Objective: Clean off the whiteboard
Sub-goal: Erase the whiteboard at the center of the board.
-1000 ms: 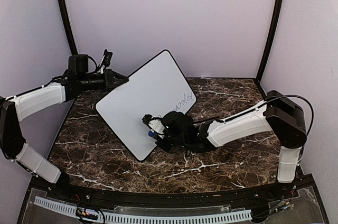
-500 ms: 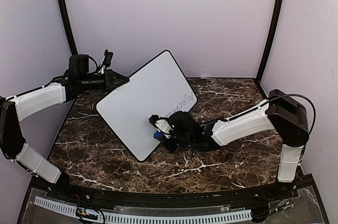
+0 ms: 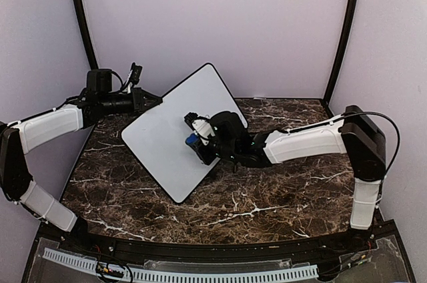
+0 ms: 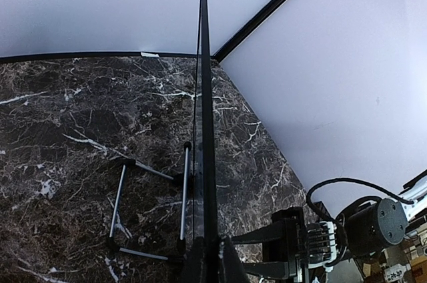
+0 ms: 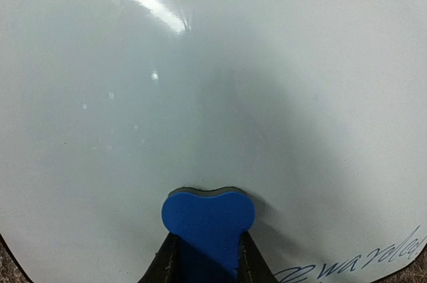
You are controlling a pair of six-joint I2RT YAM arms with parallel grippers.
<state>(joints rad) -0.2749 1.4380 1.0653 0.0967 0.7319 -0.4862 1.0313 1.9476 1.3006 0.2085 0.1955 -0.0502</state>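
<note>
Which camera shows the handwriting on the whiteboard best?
The right wrist view: the handwriting shows close up at the lower right of the whiteboard. From the top the right arm seems to cover it; the left wrist view sees the whiteboard edge-on only.

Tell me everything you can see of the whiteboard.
The whiteboard is a large glossy white rectangle with a thin black rim and rounded corners. It stands tilted on the marble table, a wire stand behind it. The left claw is shut on its edge; the right claw presses a blue eraser against its face. Dark cursive writing runs near one edge; the rest looks clean.
</note>
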